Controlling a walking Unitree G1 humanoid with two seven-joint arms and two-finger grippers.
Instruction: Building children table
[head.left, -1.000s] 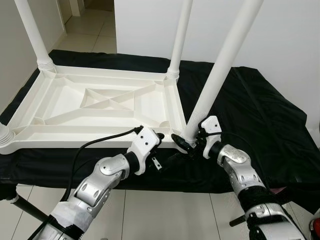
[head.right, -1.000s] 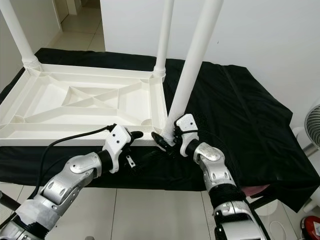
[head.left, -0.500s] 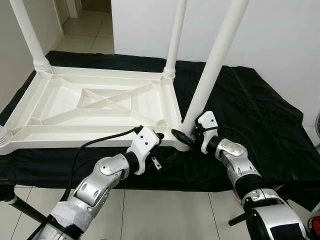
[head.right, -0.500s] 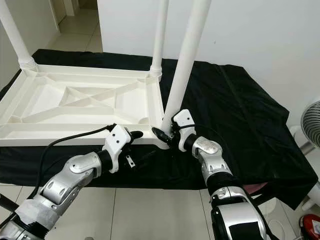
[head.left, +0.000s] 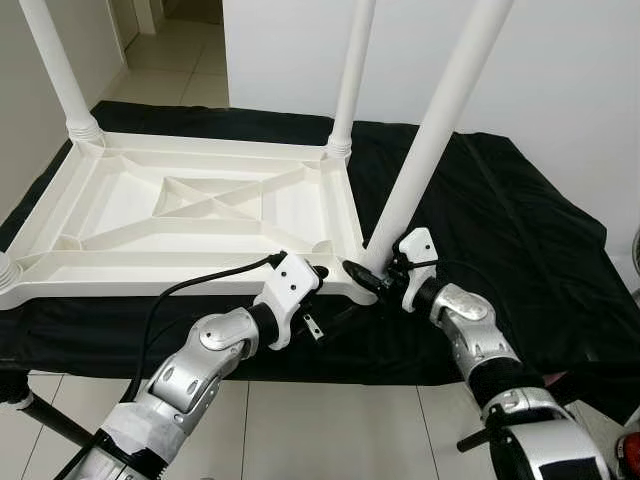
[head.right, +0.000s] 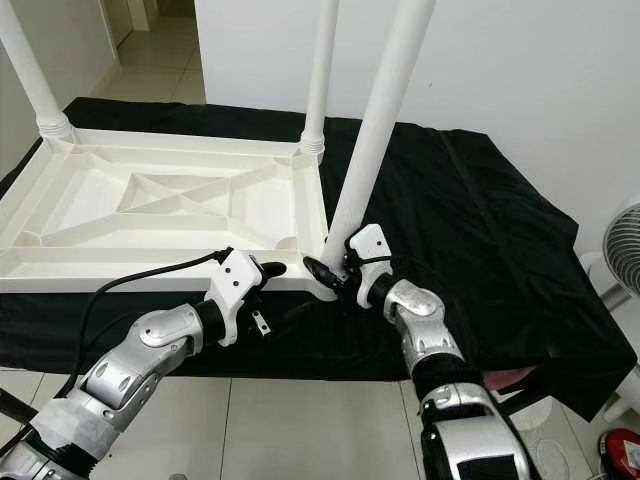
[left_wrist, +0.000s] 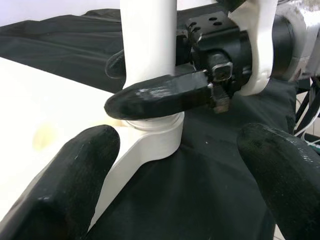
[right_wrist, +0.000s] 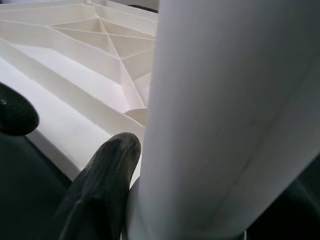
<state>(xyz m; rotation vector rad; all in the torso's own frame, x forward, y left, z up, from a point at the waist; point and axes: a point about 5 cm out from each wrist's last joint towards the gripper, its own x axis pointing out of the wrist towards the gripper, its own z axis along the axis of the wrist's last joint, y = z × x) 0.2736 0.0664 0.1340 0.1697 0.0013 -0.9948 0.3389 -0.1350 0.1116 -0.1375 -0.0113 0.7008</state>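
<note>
Here, one upturned table (head.left: 200, 215), four legs (head.left: 430, 150)

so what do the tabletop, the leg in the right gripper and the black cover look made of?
Tabletop: likely moulded plastic, matte white, judging by the ribbed underside. Leg held by the right gripper: same smooth white, probably a plastic tube; whether it is hollow cannot be told. Black cover: woven fabric, dull, with creases and folds.
</note>
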